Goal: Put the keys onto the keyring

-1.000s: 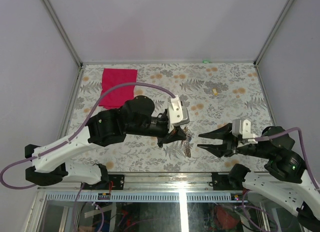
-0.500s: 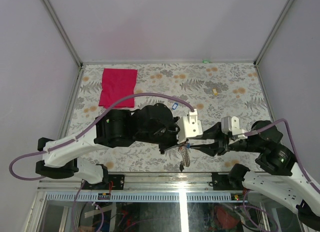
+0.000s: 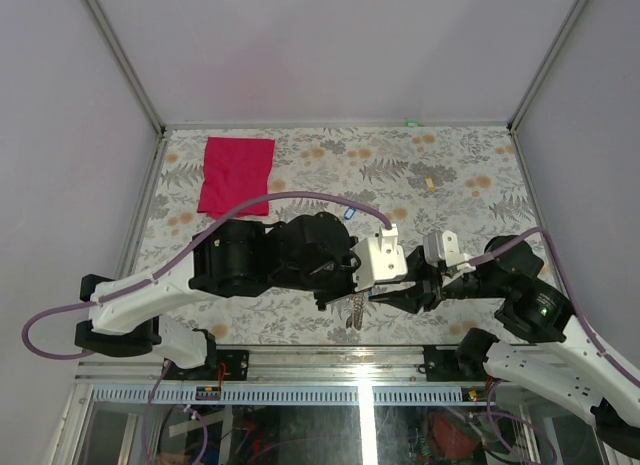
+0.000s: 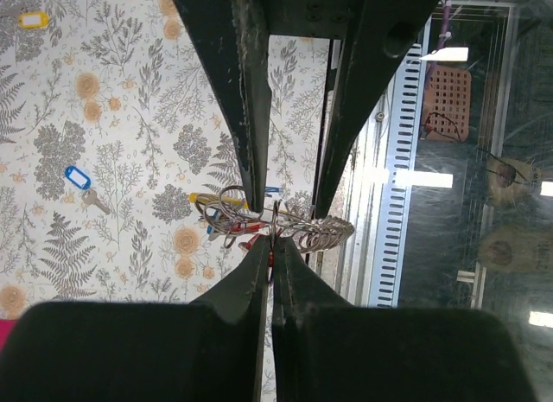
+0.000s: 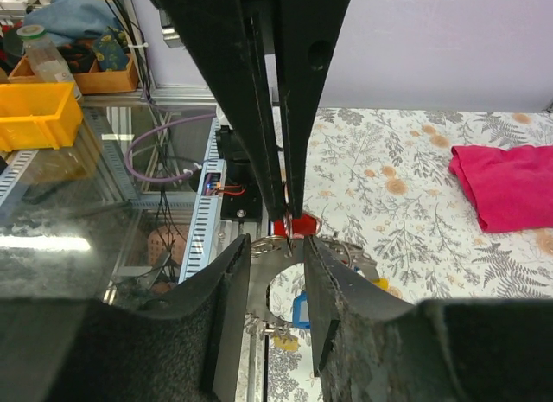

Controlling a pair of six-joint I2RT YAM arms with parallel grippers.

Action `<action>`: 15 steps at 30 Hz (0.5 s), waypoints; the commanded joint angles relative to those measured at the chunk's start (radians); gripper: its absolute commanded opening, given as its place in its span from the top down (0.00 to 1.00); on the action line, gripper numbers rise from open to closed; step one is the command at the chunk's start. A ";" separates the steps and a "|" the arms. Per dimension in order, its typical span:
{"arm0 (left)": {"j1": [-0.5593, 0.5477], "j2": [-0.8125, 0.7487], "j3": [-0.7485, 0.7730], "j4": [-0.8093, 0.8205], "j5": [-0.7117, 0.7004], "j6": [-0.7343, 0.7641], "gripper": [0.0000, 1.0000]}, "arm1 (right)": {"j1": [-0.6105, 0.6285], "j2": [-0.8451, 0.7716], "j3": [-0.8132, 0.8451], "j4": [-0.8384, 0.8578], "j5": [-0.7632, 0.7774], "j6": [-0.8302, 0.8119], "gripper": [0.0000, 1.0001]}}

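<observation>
1. Left gripper (image 4: 270, 246), fingers pressed together, pinches thin silver metal keyring (image 4: 328, 233) (keys (image 4: 226, 219) bunched on it) by floral table's (image 3: 270, 323) near edge.
2. Right gripper (image 5: 276, 244), spread, flanks it.
3. Blue-tagged key (image 4: 79, 178) lies farther in, well apart.

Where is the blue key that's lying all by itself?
The blue key lies on the table near the middle of the top view, just past the left arm and to the right of the red cloth.

no legible text, no readable labels, brands, numbers or signs in any view
</observation>
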 commanded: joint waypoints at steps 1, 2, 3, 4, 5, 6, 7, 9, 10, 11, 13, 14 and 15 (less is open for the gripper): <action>-0.011 0.009 0.041 0.006 -0.018 0.018 1.00 | -0.001 0.017 -0.002 0.091 -0.034 0.021 0.63; -0.013 0.009 0.041 0.006 -0.018 0.018 1.00 | -0.001 0.018 -0.004 0.095 -0.033 0.021 0.64; -0.014 0.009 0.040 0.006 -0.017 0.018 1.00 | 0.000 0.020 -0.006 0.100 -0.032 0.021 0.64; -0.014 0.010 0.041 0.005 -0.017 0.018 1.00 | -0.001 0.020 -0.008 0.105 -0.028 0.021 0.65; -0.015 0.011 0.040 0.003 -0.017 0.017 1.00 | 0.000 0.021 -0.010 0.109 -0.026 0.021 0.66; -0.016 0.013 0.041 0.003 -0.018 0.016 1.00 | -0.001 0.022 -0.012 0.113 -0.025 0.022 0.68; -0.017 0.012 0.041 0.001 -0.019 0.016 1.00 | 0.000 0.023 -0.013 0.115 -0.027 0.022 0.71; -0.017 0.012 0.042 0.003 -0.020 0.017 1.00 | -0.001 0.027 -0.013 0.112 -0.028 0.021 0.75; -0.017 0.011 0.043 0.003 -0.021 0.018 1.00 | -0.001 0.030 -0.012 0.109 -0.028 0.019 0.76; -0.017 0.012 0.045 0.003 -0.020 0.018 1.00 | -0.002 0.031 -0.013 0.103 -0.028 0.016 0.77; -0.018 0.013 0.046 0.003 -0.022 0.019 1.00 | 0.000 0.036 -0.013 0.092 -0.028 0.011 0.78; -0.018 0.013 0.047 0.003 -0.022 0.018 1.00 | -0.001 0.038 -0.013 0.089 -0.028 0.009 0.78; -0.019 0.013 0.047 0.002 -0.022 0.018 1.00 | -0.001 0.038 -0.014 0.086 -0.027 0.008 0.78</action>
